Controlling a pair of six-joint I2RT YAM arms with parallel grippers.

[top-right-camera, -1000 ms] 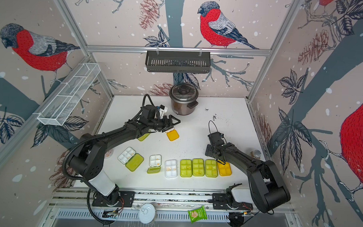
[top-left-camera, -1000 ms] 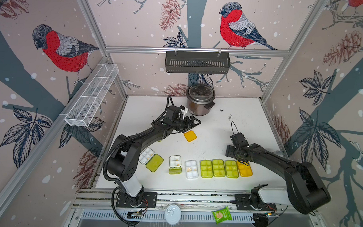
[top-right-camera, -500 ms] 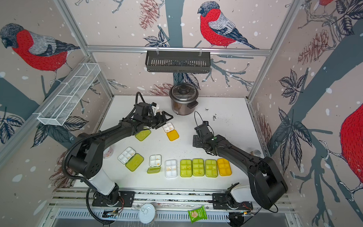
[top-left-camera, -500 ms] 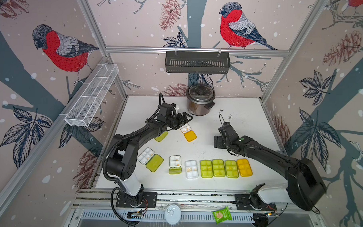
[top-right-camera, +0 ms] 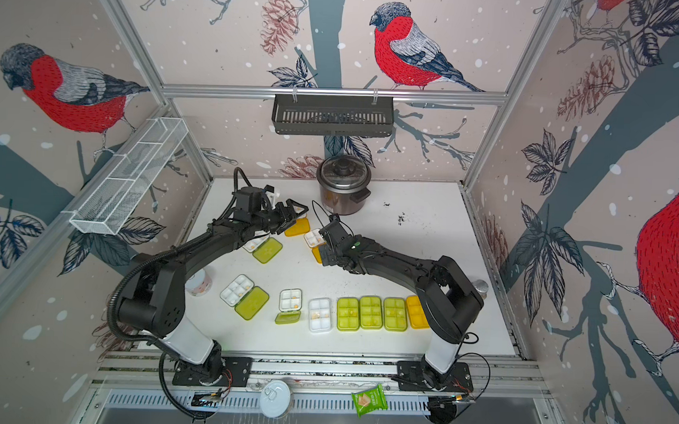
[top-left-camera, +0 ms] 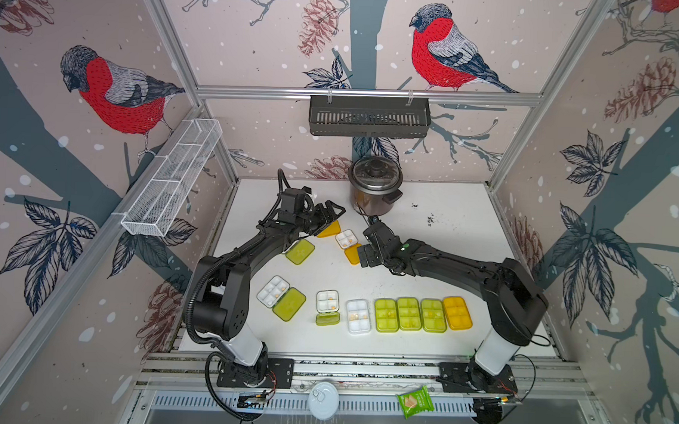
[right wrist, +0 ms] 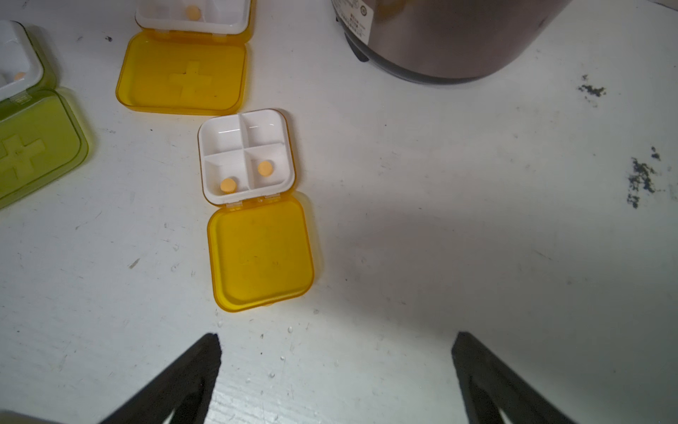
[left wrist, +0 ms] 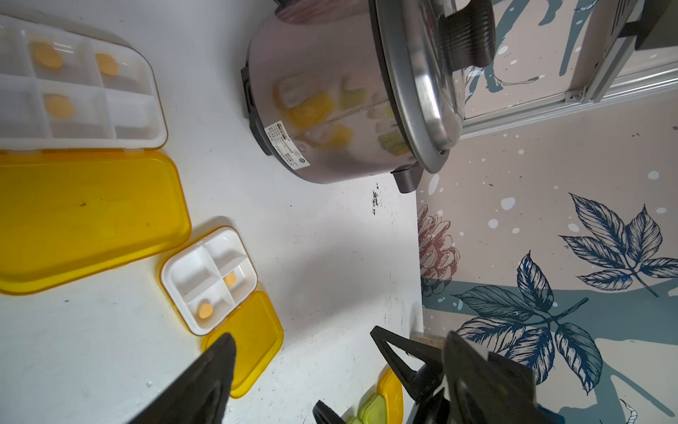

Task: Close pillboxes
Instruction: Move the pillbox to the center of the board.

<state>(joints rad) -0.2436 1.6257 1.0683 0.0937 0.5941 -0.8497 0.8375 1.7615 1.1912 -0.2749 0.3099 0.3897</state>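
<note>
Five pillboxes lie shut side by side along the front of the tabletop (top-left-camera: 445,240): a clear-lidded pillbox (top-left-camera: 357,315), three lime-green pillboxes (top-left-camera: 409,314) and an orange-yellow pillbox (top-left-camera: 457,313). Next to the clear one, a small open pillbox (top-left-camera: 328,301) and a large open pillbox (top-left-camera: 280,302) show white trays with green lids hinged back. Farther back, near the metal cooker (top-left-camera: 375,187), lies the four-compartment pillbox (right wrist: 246,156): a square white tray with two orange tablets in the compartments beside the hinge, and its orange-yellow lid (right wrist: 260,251) flat on the tabletop. The right hand (right wrist: 335,336) hovers just short of that lid's free edge, fingers spread wide and empty. The left hand (left wrist: 339,336), likewise spread and empty, hangs close by a six-compartment pillbox (left wrist: 73,84) holding three tablets, its orange-yellow lid open. A green-lidded pillbox (right wrist: 33,147) lies open alongside.
</note>
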